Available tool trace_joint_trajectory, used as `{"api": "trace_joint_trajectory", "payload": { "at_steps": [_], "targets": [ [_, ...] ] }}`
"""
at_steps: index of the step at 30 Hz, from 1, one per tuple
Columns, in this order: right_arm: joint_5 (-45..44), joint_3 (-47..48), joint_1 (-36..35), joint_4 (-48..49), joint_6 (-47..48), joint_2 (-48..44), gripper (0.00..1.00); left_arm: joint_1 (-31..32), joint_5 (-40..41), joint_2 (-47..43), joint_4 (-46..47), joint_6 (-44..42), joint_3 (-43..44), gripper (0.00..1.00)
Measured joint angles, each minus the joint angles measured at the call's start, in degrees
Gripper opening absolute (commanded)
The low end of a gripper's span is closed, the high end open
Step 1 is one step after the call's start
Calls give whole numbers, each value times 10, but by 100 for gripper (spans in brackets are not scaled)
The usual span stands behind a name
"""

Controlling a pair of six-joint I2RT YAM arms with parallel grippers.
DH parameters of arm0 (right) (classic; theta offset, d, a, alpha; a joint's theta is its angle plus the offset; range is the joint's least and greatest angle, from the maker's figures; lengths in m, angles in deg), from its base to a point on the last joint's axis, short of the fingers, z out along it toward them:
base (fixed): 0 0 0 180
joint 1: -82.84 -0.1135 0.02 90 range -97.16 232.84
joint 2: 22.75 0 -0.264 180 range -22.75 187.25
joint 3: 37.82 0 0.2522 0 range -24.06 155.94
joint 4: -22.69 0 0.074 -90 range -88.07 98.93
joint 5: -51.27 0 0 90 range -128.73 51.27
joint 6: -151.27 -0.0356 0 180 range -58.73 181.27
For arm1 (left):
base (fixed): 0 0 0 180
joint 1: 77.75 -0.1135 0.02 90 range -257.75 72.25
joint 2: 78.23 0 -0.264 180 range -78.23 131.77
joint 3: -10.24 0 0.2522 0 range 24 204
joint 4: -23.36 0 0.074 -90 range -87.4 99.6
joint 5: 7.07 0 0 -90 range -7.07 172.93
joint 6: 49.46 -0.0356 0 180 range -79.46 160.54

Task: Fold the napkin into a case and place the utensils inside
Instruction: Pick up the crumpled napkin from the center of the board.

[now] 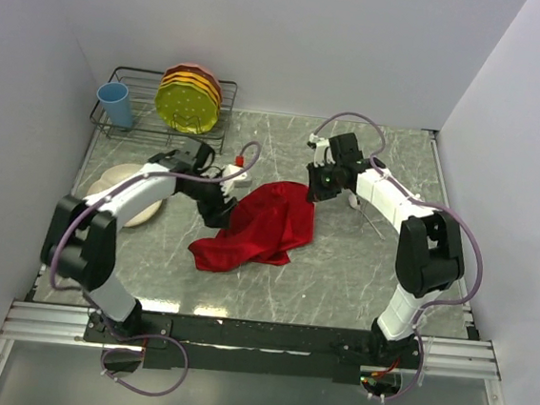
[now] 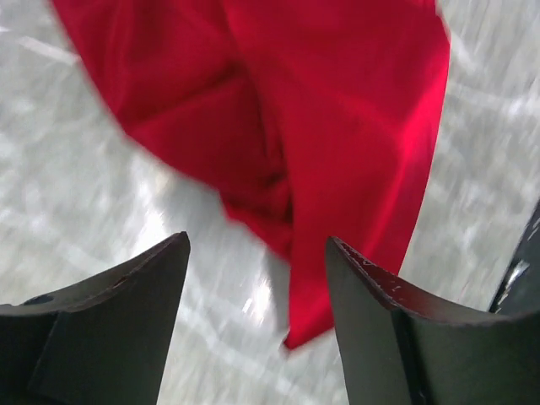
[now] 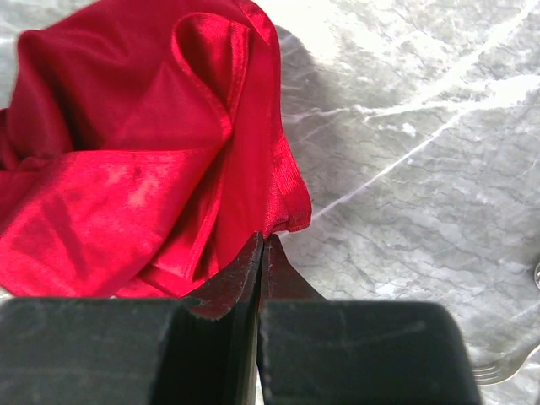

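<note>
— Left side first: what's the left pincer doing?
— Fingers apart, nothing between them, at the left edge of the napkin, which lies crumpled mid-counter
— And the right pincer?
— Pressed together on the napkin's far right hem; utensils lie just right of it

napkin mid-table. rack in far left corner, stacked plates and cup in it. dish by left edge. utensils right of napkin.
</note>
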Motion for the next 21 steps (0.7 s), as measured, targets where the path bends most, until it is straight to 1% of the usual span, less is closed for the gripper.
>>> {"api": "trace_joint_trajectory", "payload": {
  "at_steps": [2,4,7,8,10,11,12,14,16,18,21],
  "targets": [
    [6,0,0,-1,-2,-7,0,19,-7,33,19,33,12,74],
    [12,5,0,-5,-4,-15,0,47,-17,60,37,59,20,73],
    [16,12,0,-8,-8,-27,0,86,-28,82,44,74,20,50],
    [16,14,0,-9,-9,-31,0,100,-30,88,43,71,19,29],
    [16,16,0,-10,-11,-37,0,125,-36,94,35,62,14,15],
    [16,18,0,-12,-11,-40,0,134,-39,95,27,55,11,4],
    [16,21,1,-15,-13,-41,0,145,-42,94,15,44,7,1],
    [16,28,2,-18,-13,-43,0,165,-44,87,-5,21,-5,1],
    [16,37,4,-22,-14,-46,0,188,-42,62,-26,-10,-30,1],
    [16,47,7,-28,-15,-50,0,212,-39,21,-42,-38,-57,1],
    [17,73,12,-34,-14,-60,0,262,-35,-68,-71,-77,-97,1]
  ]
}}
